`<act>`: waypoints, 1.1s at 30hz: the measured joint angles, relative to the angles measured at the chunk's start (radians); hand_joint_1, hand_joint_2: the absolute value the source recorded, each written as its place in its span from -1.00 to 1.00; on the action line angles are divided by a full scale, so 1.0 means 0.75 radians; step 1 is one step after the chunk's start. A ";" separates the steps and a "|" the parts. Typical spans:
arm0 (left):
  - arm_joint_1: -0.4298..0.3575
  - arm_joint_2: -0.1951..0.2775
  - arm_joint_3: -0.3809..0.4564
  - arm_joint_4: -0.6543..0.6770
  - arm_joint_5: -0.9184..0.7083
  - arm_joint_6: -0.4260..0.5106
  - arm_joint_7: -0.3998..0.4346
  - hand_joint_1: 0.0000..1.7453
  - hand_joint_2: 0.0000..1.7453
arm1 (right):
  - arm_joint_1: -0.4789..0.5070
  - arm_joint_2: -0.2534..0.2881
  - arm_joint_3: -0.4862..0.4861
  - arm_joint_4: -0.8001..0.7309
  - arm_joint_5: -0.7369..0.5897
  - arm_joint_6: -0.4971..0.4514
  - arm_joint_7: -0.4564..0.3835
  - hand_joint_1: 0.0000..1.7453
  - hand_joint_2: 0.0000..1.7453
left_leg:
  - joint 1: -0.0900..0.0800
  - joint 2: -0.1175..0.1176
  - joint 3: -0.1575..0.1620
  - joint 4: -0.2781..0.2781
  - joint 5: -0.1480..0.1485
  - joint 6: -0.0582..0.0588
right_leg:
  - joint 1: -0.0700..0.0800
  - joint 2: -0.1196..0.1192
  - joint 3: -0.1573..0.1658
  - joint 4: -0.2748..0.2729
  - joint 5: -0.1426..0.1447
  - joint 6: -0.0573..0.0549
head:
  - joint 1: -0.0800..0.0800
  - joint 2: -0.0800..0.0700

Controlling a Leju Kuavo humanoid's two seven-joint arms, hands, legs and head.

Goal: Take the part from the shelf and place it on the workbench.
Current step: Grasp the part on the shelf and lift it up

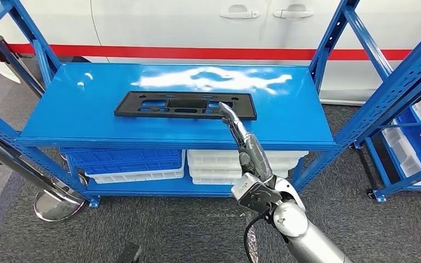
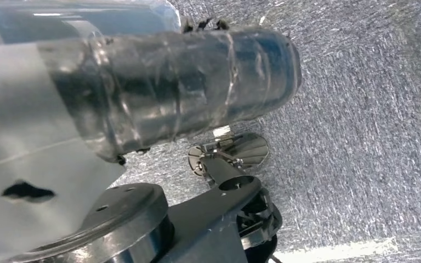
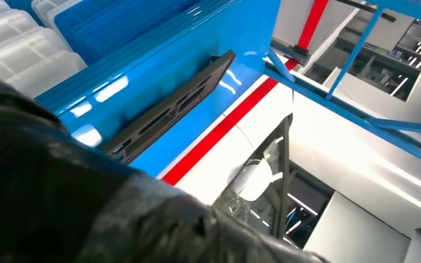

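**Right hand at the plate's near edge, grip not confirmed**

The flat black plastic part with rectangular cut-outs (image 1: 185,105) lies on the glossy blue metal shelf top (image 1: 87,118), in the upper centre of the head view, long side running across the frame. The right hand (image 1: 235,127) reaches up from the lower right of that view, its tip meeting the near edge of the part close to its right end. Whether the fingers are spread, pressed together or already pinching the edge I cannot tell; the hand is seen end-on there, and in the right wrist view its dark cover hides them. The left hand (image 2: 159,93) hangs over grey carpet, its fingers likewise hidden.

Risks, as I judge them: the part is thin and lies flat on a slick surface, so a push instead of a pinch could slide it toward the far edge. Held so near one end, it may droop, twist or slip out when lifted. A swing could also clip the blue upright post (image 1: 329,46) at the upper right.
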 joint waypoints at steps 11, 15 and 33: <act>-0.006 0.000 -0.001 0.000 0.000 0.001 -0.004 -1.00 -1.00 | -0.004 0.003 0.000 0.008 0.000 0.023 0.001 -1.00 -1.00 | -0.007 -0.001 0.030 0.039 -0.075 -0.054 | 0.003 0.004 0.148 -0.369 0.190 -0.055 | -0.005 0.000; -0.008 0.000 -0.001 0.000 -0.003 0.006 0.001 -1.00 -1.00 | -0.002 0.003 0.001 0.009 -0.006 0.025 0.001 -1.00 -1.00 | 0.000 0.002 -0.140 0.337 -0.175 -0.075 | 0.002 -0.002 0.174 -0.374 0.172 -0.074 | -0.012 0.000; -0.020 0.003 -0.031 -0.001 -0.070 0.102 0.029 -1.00 -1.00 | 0.020 0.001 0.000 0.011 -0.018 0.019 0.001 -1.00 -1.00 | 0.002 0.001 0.004 -0.008 0.007 -0.003 | 0.005 0.003 0.017 -0.052 0.054 -0.012 | 0.000 0.000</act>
